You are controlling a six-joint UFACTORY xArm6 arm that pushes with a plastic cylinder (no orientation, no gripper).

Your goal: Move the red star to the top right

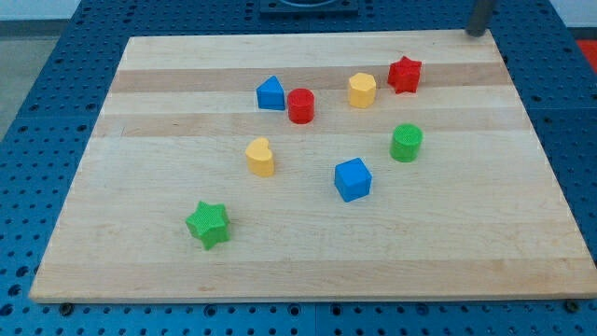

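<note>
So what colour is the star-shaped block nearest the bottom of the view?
Green: the green star, seen in the camera view.

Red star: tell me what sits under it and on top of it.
The red star rests directly on the wooden board; nothing lies on top of it. The patch of board beneath it is covered and can't be seen. My tip is up at the view's top right, apart from it.

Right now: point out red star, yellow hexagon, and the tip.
red star [405, 74], camera view, centre of its top face.
yellow hexagon [362, 89], camera view, its top face.
my tip [477, 31], camera view, rod's lower end, up-right of the star.
</note>
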